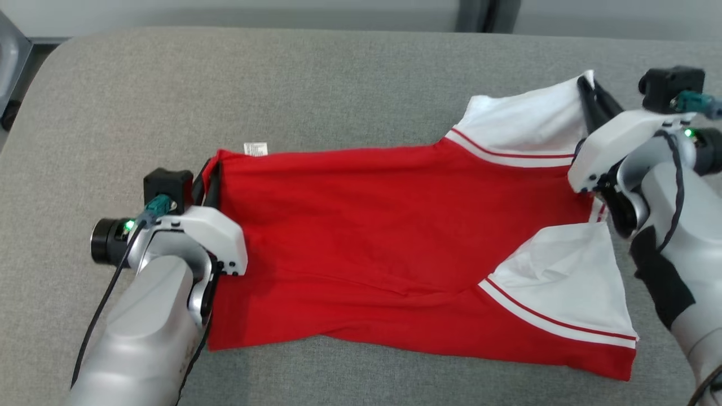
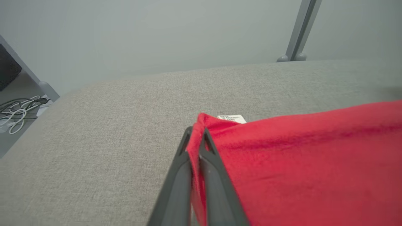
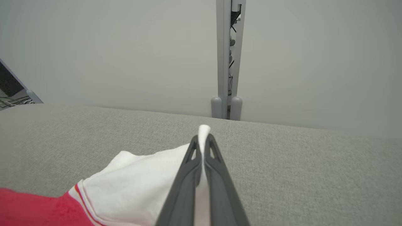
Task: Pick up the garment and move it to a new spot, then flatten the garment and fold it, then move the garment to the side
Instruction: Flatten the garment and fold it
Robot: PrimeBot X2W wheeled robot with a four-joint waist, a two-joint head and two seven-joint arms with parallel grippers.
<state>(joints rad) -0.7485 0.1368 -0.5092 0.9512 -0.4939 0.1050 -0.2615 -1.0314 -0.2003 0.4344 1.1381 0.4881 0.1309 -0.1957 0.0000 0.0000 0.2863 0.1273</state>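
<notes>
- A red garment (image 1: 366, 225) with white sleeves lies spread across a grey cushion (image 1: 282, 73), its hem toward the robot's left and its sleeves toward the right.
- The left gripper (image 1: 207, 179) is clamped on the far corner of the hem. The left wrist view shows a fold of red cloth pinched between the two dark fingers and poking out past their tips, with the corner lifted a little off the cushion.
- The right gripper (image 1: 590, 93) is closed on the tip of the far sleeve (image 1: 519, 127). In the right wrist view, white cloth runs up between the fingers and a small peak of it stands above them.
- Between the two grippers, the garment's far edge runs fairly straight along the red body, then steps outward at the white sleeve. The red body shows shallow creases, the deepest low in the middle.
- The near sleeve (image 1: 564, 282) rests on the cushion, rumpled, close to the right forearm. A thin red stripe follows the line where its white cloth meets the red.
- A small white label (image 1: 255, 149) sticks out from the garment's edge near the held hem corner.
- Behind the cushion stands a pale wall with a grey post (image 3: 229, 62). Loose cables (image 2: 15, 110) lie on a surface off the cushion's far left end.
</notes>
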